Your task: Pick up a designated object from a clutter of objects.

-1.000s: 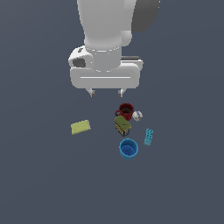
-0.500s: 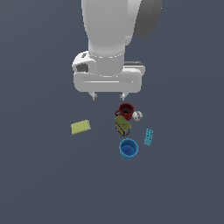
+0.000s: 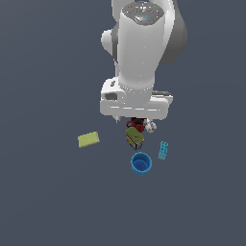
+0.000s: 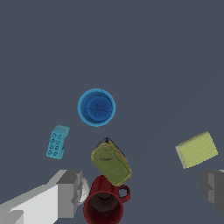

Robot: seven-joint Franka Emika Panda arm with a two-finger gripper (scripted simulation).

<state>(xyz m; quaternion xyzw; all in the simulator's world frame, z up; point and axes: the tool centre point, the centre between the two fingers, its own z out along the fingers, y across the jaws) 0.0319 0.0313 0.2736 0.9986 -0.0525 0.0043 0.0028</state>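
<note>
The designated object, a small teal studded brick (image 3: 163, 150) (image 4: 57, 141), lies on the floor at the right of the clutter in the exterior view, beside the round blue cup (image 3: 141, 163) (image 4: 96, 107). The rest of the clutter is an olive-yellow can (image 3: 135, 138) (image 4: 111, 162), a dark red mug (image 3: 137, 125) (image 4: 104, 204), a small white object (image 3: 150, 126) (image 4: 83, 190) and a yellow-green sponge (image 3: 89, 140) (image 4: 197, 150). My gripper (image 3: 136, 118) (image 4: 140, 190) hangs open over the mug, holding nothing. It is apart from the brick.
The big white arm body (image 3: 141, 53) hides the floor behind the clutter in the exterior view. The sponge lies apart from the other items, toward the exterior view's left. The items rest on plain dark grey floor (image 3: 48, 192).
The hand has come down and shifted toward the exterior view's right, from well above the clutter to just over the mug. The objects have not moved.
</note>
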